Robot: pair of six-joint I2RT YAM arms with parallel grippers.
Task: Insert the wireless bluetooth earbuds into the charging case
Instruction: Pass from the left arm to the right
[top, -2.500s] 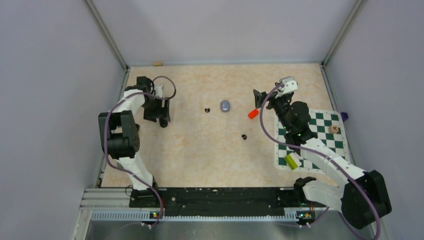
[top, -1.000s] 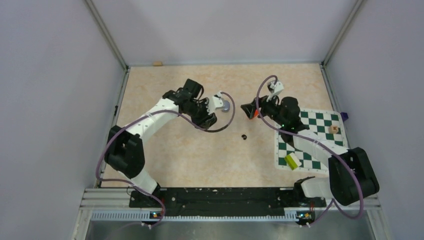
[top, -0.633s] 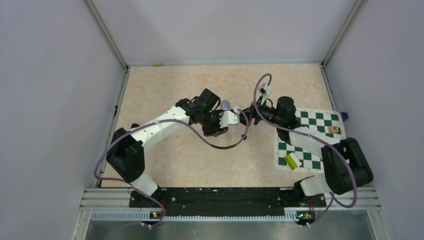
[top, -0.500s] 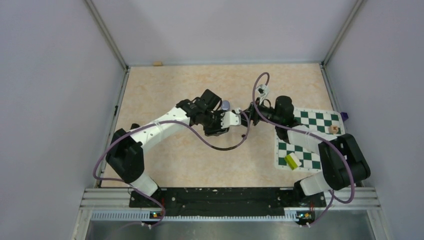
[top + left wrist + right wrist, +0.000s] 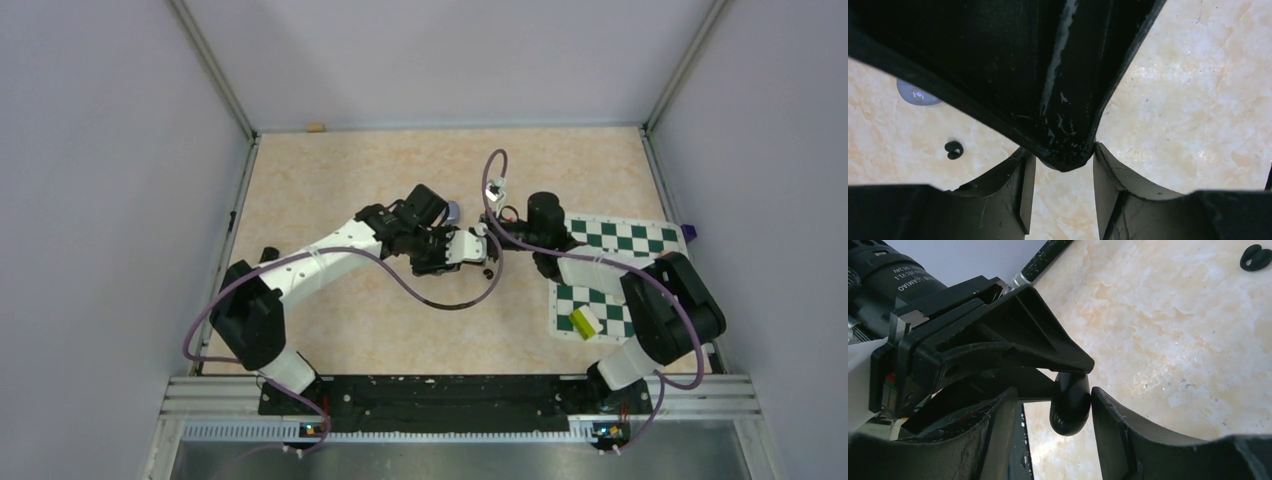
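Observation:
My left gripper (image 5: pixel 480 250) reaches into the table's middle and meets my right gripper (image 5: pixel 497 236) tip to tip. In the left wrist view the left gripper (image 5: pixel 1064 152) has its fingers pressed on the end of a black rounded capsule (image 5: pixel 1060 161). In the right wrist view that capsule (image 5: pixel 1070 402) hangs inside the open right gripper (image 5: pixel 1053 392), touching one finger only. A lilac-grey rounded thing (image 5: pixel 452 210) (image 5: pixel 918 95) lies just behind the left wrist. A black earbud (image 5: pixel 488 272) (image 5: pixel 953 149) (image 5: pixel 1257 257) lies on the table nearby. No lilac earbuds show.
A green-and-white chessboard mat (image 5: pixel 625 275) lies at the right with a yellow-green block (image 5: pixel 585 320) on its near corner. A small wooden piece (image 5: pixel 316 127) sits at the back edge. Purple cables (image 5: pixel 455 300) loop over the table beside both wrists.
The left arm swung from the far left to the middle. The right gripper turned and moved left to meet it, and the two now overlap at their tips.

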